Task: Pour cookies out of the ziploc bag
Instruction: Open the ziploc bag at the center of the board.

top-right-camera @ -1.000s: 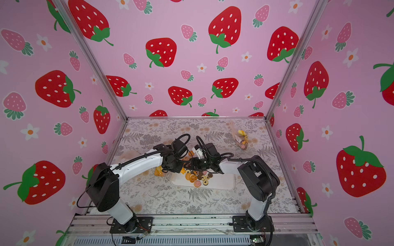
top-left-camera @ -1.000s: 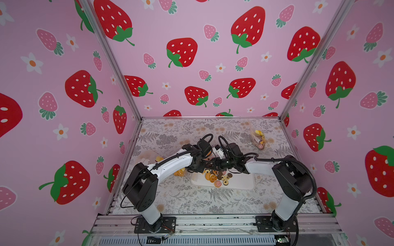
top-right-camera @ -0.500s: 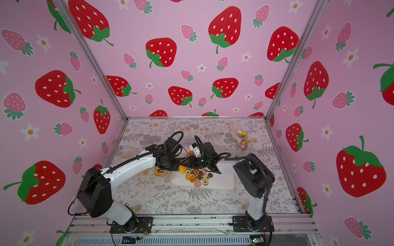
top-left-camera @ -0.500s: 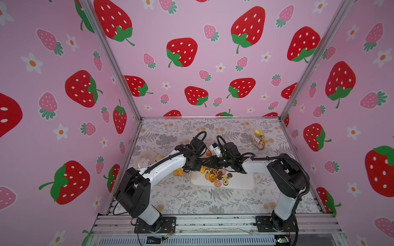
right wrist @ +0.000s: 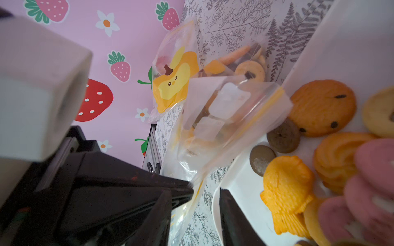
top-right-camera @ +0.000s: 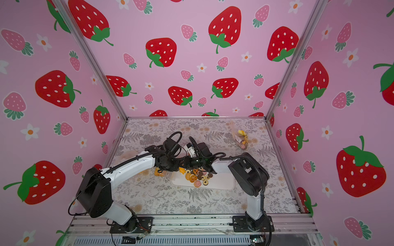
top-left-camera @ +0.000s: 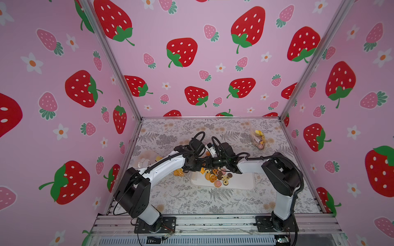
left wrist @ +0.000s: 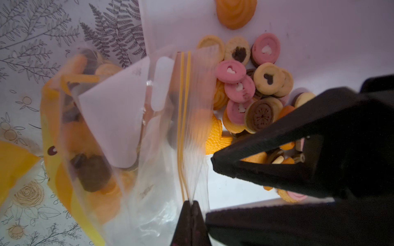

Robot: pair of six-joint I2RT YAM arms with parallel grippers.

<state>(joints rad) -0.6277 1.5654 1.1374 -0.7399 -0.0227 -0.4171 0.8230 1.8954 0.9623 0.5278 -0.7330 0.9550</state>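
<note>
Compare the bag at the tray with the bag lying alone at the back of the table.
The bag at the tray is pinched at its yellow-striped edge by the shut left hand; the back bag is touched by neither hand. The bag at the tray lies at the edge of the white tray, mouth toward the spilled cookies; the back bag lies well away from both. Shared: both are clear plastic with coloured snacks inside.

Light: soft, even; weak shadows.
Top views: sharp centre, edges bowed.
Wrist views: nearest cookies [right wrist: 373,170] blurred, foreground dark.
</note>
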